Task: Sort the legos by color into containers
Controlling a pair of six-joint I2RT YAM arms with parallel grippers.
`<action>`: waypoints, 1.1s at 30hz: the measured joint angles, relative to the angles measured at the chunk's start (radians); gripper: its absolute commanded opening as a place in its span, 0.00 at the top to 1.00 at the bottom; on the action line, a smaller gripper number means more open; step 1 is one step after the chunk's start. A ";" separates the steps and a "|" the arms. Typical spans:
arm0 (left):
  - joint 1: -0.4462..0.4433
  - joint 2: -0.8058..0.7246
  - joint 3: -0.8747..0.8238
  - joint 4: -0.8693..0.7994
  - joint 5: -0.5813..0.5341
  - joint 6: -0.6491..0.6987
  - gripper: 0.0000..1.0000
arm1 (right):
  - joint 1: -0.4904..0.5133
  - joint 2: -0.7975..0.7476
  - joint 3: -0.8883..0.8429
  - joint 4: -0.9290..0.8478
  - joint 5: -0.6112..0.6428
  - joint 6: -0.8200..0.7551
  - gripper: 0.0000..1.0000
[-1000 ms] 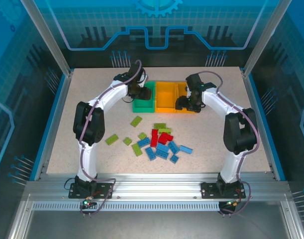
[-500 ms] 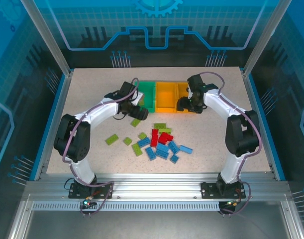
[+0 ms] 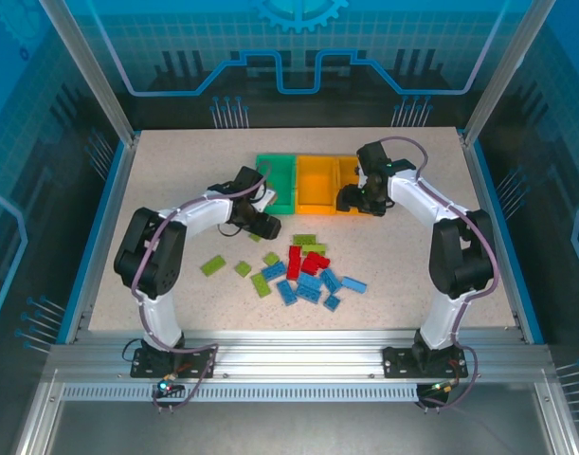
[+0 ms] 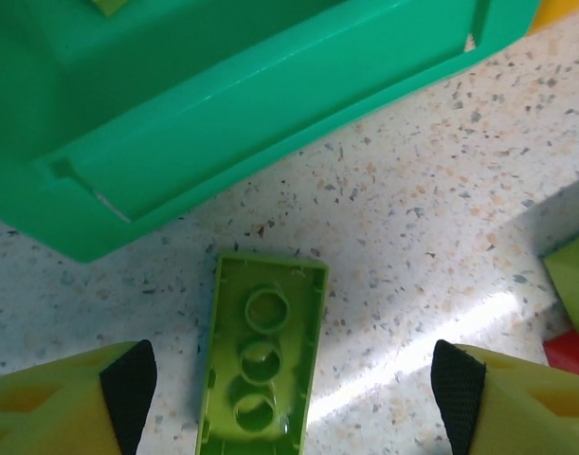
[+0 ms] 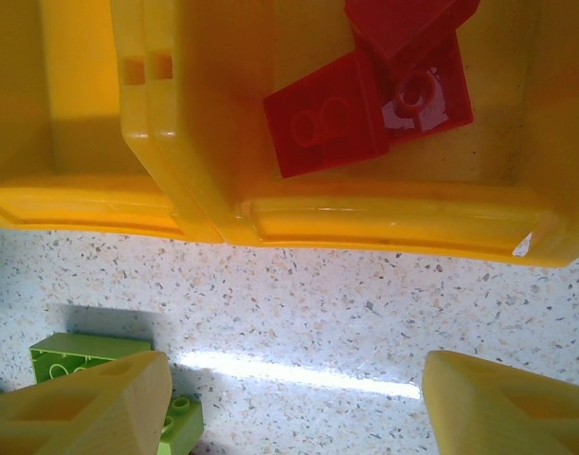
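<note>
My left gripper is open just in front of the green bin. In the left wrist view its black-padded fingers straddle a lime green lego lying upside down on the table, not touching it. My right gripper is open and empty over bare table, before the right orange bin. That bin holds red legos. The middle orange bin sits between the other two. Several red, blue and lime legos lie mixed in a pile at mid-table.
Loose lime legos lie left of the pile, and a blue one lies at its right. Two lime legos sit by my right gripper's left finger. Blue rails edge the table on both sides.
My left arm has swung from over the green bin down and towards the front, dropping low over the lime lego on the table. The right arm has barely moved.
</note>
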 measured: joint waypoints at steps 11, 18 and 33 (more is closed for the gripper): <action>0.000 0.032 0.023 -0.060 -0.027 -0.003 0.38 | 0.000 0.000 0.000 0.000 0.003 0.000 0.28; 0.000 0.083 0.058 -0.081 -0.050 -0.001 0.45 | -0.006 0.000 0.000 -0.003 0.012 0.000 0.28; 0.001 0.022 0.058 -0.106 -0.063 -0.035 0.72 | -0.025 0.000 0.000 -0.003 0.018 0.000 0.28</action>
